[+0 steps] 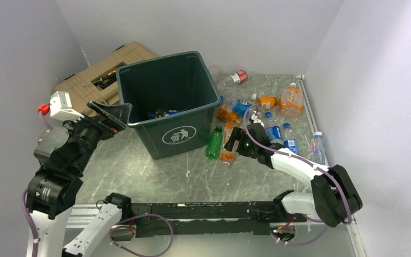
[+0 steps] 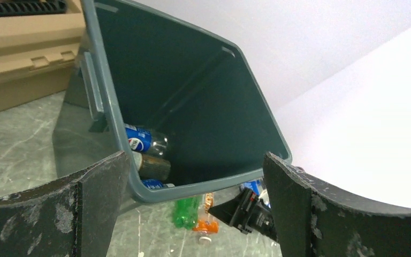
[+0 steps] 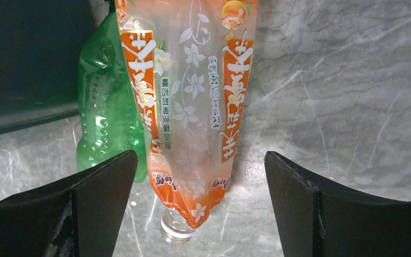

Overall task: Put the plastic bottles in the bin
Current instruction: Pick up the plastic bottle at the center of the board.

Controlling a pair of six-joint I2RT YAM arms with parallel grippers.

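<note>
The dark green bin stands mid-table with a few blue-labelled bottles lying on its floor. My left gripper is open and empty, held beside the bin's left rim. My right gripper is open and low over a crushed clear bottle with an orange label, which lies between its fingers, neck toward the camera. A green bottle lies against its left side, next to the bin wall. Both also show in the top view: orange-labelled, green.
A tan ribbed hard case lies behind the bin on the left. Several more bottles are scattered on the right of the grey table, up to the right wall, with a red-and-white item at the back.
</note>
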